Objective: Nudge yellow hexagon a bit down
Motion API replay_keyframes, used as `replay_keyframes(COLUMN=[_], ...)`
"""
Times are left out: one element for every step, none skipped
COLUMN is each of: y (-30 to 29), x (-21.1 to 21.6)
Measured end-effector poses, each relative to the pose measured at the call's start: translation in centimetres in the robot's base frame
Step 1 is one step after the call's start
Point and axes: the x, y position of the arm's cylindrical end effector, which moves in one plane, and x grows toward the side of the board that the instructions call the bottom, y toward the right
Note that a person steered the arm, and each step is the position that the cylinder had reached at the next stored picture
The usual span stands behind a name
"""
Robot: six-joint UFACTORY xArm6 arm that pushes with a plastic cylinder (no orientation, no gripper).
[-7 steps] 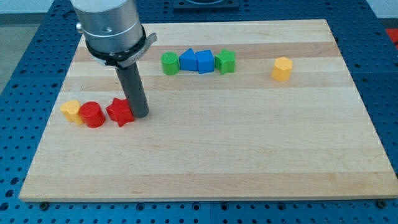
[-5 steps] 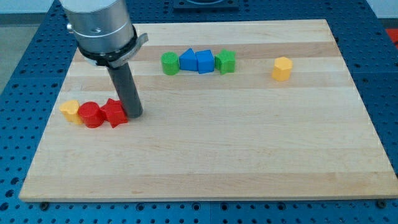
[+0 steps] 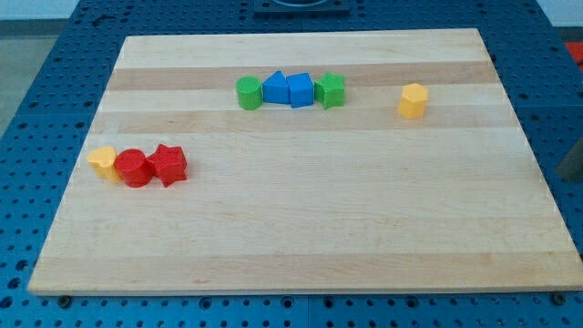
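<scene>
Wooden board (image 3: 301,237) holds yellow hexagon (image 3: 413,100); my tip is at the view's right edge.

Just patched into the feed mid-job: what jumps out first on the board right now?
A tight row of four blocks near the view's top centre: green, blue, blue, green. At the view's left edge sit a small yellow block, a red cylinder and a red star, touching in a line. The yellow hexagon stands alone at upper right; my tip is just in view at the far right edge.
</scene>
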Motion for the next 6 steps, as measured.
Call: replay_keyframes(y=[0.1, 0.0, -0.4, -3.3, -6.7, -6.6], x=[-9.3, -17.5, -18.1, -16.6, -12.6, -12.8])
